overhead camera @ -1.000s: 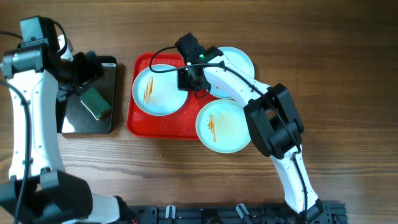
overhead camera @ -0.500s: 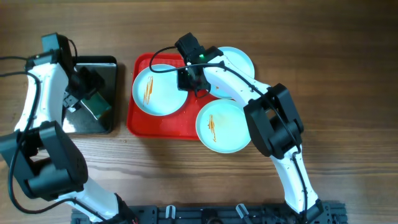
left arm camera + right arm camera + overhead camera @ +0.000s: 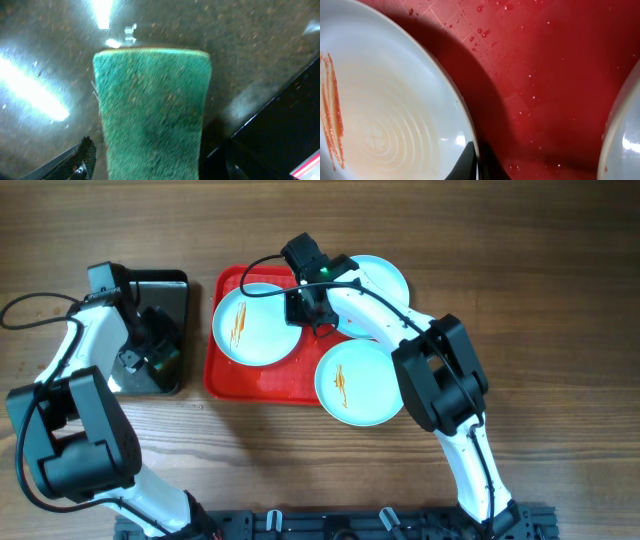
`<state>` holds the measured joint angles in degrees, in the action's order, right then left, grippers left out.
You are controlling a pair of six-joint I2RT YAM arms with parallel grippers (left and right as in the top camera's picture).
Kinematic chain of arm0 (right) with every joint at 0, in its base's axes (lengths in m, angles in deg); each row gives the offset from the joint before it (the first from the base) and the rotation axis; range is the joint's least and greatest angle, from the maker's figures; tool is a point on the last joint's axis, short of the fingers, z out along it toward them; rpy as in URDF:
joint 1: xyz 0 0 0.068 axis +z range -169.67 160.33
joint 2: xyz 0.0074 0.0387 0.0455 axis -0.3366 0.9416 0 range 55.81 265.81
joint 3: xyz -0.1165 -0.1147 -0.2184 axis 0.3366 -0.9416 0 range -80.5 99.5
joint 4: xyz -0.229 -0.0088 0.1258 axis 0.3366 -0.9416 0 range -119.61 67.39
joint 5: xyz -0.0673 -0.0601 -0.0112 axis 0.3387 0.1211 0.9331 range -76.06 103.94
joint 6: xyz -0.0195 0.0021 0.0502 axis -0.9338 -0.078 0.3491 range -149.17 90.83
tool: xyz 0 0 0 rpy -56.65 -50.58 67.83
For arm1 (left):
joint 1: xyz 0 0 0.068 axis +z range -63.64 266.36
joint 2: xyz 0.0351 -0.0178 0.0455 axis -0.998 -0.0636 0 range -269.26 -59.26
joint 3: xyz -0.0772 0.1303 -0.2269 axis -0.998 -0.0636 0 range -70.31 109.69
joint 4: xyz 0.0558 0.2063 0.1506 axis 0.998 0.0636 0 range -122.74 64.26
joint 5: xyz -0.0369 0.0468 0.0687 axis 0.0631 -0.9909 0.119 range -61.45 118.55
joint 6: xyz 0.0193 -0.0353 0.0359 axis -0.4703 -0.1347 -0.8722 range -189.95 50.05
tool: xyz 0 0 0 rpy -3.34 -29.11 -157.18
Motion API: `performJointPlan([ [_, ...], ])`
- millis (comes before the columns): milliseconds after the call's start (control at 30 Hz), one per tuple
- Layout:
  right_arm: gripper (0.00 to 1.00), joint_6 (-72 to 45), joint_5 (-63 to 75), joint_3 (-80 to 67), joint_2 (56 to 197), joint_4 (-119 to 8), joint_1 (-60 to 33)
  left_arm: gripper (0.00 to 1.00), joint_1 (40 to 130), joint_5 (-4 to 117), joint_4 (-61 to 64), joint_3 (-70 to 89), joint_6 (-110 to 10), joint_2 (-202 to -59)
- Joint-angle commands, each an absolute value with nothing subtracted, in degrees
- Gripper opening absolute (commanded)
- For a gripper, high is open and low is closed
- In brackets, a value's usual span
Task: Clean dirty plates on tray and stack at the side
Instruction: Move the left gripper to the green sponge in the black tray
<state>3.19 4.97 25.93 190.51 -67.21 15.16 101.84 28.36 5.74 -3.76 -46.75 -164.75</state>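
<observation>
Three blue-rimmed plates lie on the red tray (image 3: 262, 383): a sauce-streaked one at the left (image 3: 250, 330), a streaked one at the front right (image 3: 360, 383), and one at the back right (image 3: 385, 277). My right gripper (image 3: 305, 307) is shut on the left plate's right rim; the wrist view shows the fingers (image 3: 476, 161) pinching that rim (image 3: 395, 100) over the wet tray (image 3: 545, 75). My left gripper (image 3: 148, 352) is open and straddles a green sponge (image 3: 152, 105) in the black tray (image 3: 175, 285), with a small gap at the left finger.
The black tray's wet floor (image 3: 250, 45) surrounds the sponge, and its dark wall (image 3: 280, 125) rises on the right. The front right plate overhangs the red tray's front edge. Bare wooden table (image 3: 540, 300) lies to the right of the tray.
My left arm has swung down over the black tray and brought its gripper onto the sponge. The right arm and the plates have not moved.
</observation>
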Motion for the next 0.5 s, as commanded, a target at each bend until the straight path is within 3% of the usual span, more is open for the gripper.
performJointPlan([
  [0, 0.04, 4.5, 6.0, 25.5, 192.5, -67.3, 15.5, 0.74, 101.9, 27.6, 4.3, -4.6, -47.2, -165.0],
  [133, 0.04, 4.4, 6.0, 25.5, 192.5, -67.2, 15.5, 0.61, 101.9, 26.9, 3.4, -4.6, -47.2, -165.0],
  [300, 0.04, 4.4, 6.0, 25.5, 192.5, -67.2, 15.5, 0.60, 101.9, 25.8, 2.6, -4.9, -47.2, -165.1],
  [467, 0.04, 4.5, 6.0, 25.5, 192.5, -67.2, 15.5, 0.52, 101.9, 25.8, 2.1, -4.9, -47.2, -165.5],
])
